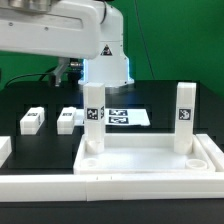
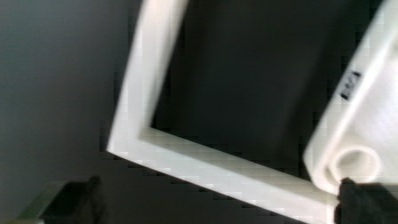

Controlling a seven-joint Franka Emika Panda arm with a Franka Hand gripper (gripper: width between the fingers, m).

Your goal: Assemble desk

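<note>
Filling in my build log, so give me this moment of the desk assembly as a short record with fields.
desk top: flat, rim up
upright legs: two, at its far corners
loose legs: two, lying on the table, exterior view's left
marker board: behind the desk top
gripper: open, empty

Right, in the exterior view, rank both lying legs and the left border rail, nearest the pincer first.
1. Border rail, view's left edge.
2. Inner lying leg, left of centre.
3. Outer lying leg, farther to the view's left.
</note>
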